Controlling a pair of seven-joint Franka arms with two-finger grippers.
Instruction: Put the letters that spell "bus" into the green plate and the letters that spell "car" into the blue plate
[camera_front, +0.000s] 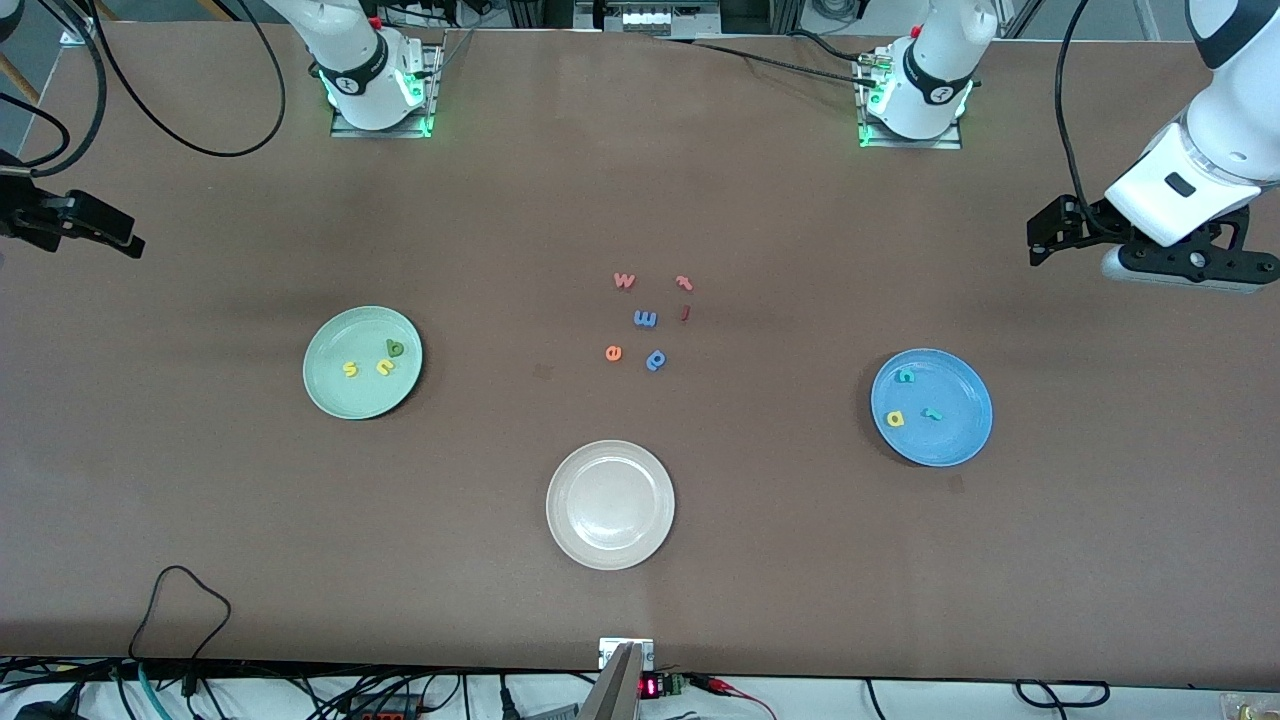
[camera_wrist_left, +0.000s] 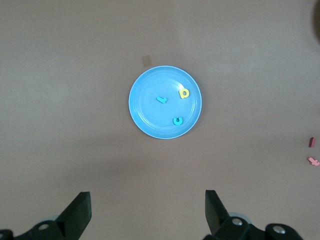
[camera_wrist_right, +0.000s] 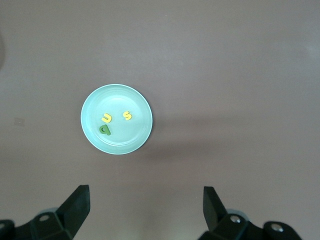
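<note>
Letters sorted, both arms waiting high.
b, u, s (camera_front: 350, 369) on green plate (camera_front: 330, 390); c, a, r (camera_front: 932, 413) on blue plate (camera_front: 960, 440) at 3 o'clock; left gripper (camera_wrist_left: 147, 212), right gripper (camera_wrist_right: 145, 210) fingers spread.

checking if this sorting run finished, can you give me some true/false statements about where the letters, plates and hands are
1. The round pale green plate holds the green "b", yellow "u" and yellow "s". True.
2. The round bright blue plate holds only two letters. False: the teal "c", yellow "a" and teal "r" all lie in it.
3. The round white plate holds the orange "e". False: it holds nothing; the orange "e" lies on the brown table.
4. The left hand is open and holds nothing. True.
5. The right hand grips a letter. False: it is open, holding nothing.
</note>
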